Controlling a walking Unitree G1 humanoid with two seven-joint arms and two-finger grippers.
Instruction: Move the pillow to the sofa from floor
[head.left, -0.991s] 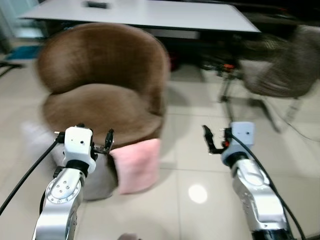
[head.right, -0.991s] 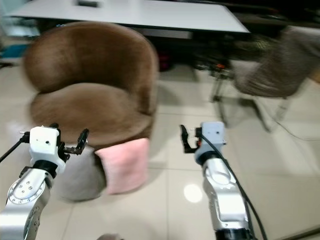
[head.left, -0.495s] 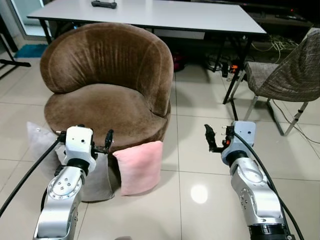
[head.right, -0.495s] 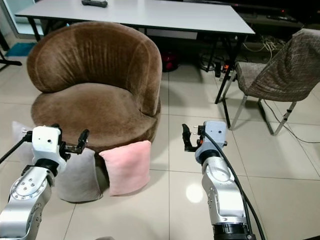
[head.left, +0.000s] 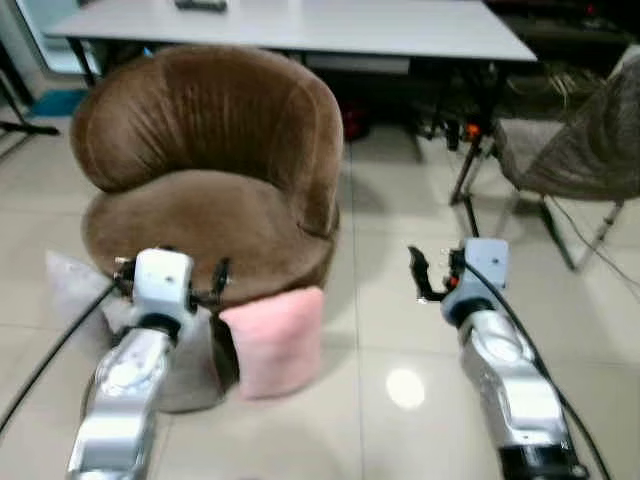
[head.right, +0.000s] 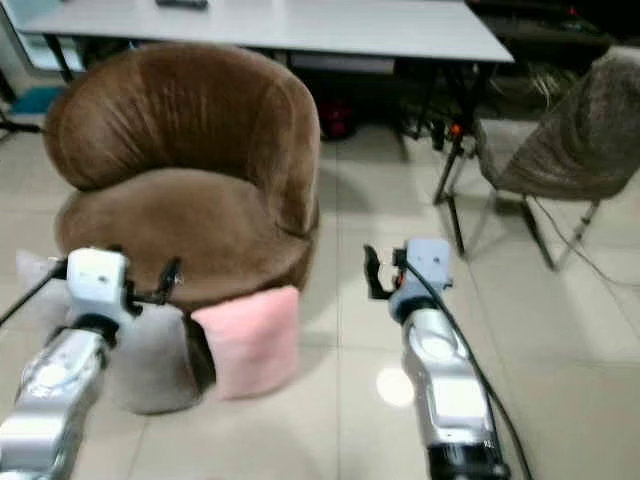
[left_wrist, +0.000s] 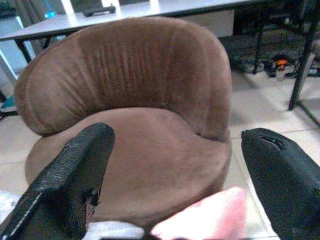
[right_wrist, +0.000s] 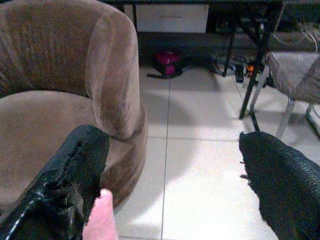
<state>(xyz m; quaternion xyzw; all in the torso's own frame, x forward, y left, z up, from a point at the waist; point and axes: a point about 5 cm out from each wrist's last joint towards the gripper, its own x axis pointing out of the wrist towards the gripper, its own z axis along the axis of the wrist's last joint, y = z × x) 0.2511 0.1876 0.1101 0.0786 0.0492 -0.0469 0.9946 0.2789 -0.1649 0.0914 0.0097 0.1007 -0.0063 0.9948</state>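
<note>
Two open claws raised over a pink pillow that leans on a brown armchair.

Nearest, the two silver arms reach forward: the left claw (head.left: 170, 280) hangs just above a grey cushion (head.left: 190, 355), its black textured fingers (left_wrist: 70, 175) spread wide and holding nothing; the right claw (head.left: 428, 277) hangs over bare tile, well right of the chair, its fingers (right_wrist: 75, 175) likewise wide apart and empty. Between the arms, the soft, squarish pink pillow (head.left: 275, 340) stands on edge on the glossy cream floor tiles (head.left: 390, 350), propped against the front of the sofa (head.left: 215, 160), a round, tub-shaped armchair in brown velvety fabric with a curved back. The grey cushion sits just left of the pillow. Farther back stands a flat white table (head.left: 330, 25) on dark legs, with a woven grey chair (head.left: 585, 140) on thin metal legs at far right.
</note>
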